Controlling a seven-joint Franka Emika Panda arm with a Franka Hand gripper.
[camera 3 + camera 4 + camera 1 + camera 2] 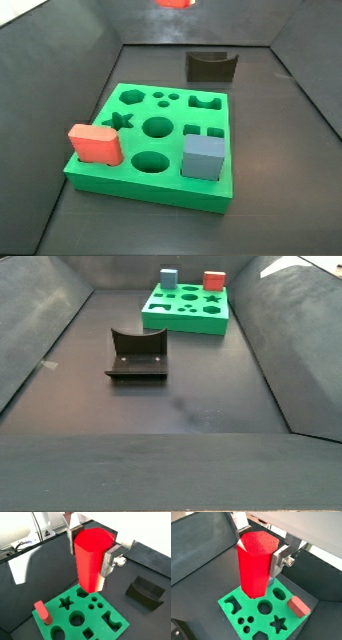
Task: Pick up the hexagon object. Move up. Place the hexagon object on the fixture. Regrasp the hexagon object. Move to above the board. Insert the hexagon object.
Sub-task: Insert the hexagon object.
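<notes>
Clamped between flat silver finger plates, the gripper (93, 549) holds the slim bright red hexagonal plastic peg, the hexagon object (89, 559), upright by its upper part; both wrist views show the plates pressed against opposite sides of the peg (256, 564), with its lower end hanging free in the air. Below it lies the large bright green square board (83, 619) with shaped holes, resting on the dark floor. In both wrist views the peg's lower end appears over an edge of the board, clear of its surface.

On the board stand a salmon-pink rounded block (95, 143) and a grey-blue cube (203, 156), side by side along one edge, the pink block at a corner. Hexagon, star, round and square holes show open across the rest of the slab (134, 180).

In a side view only a sliver of the red peg (175, 3) shows at the top edge of the picture, high above the floor. The small dark fixture (210, 66) with a U-shaped notch stands on the floor apart from the board (187, 318), with nothing on it (138, 353).
</notes>
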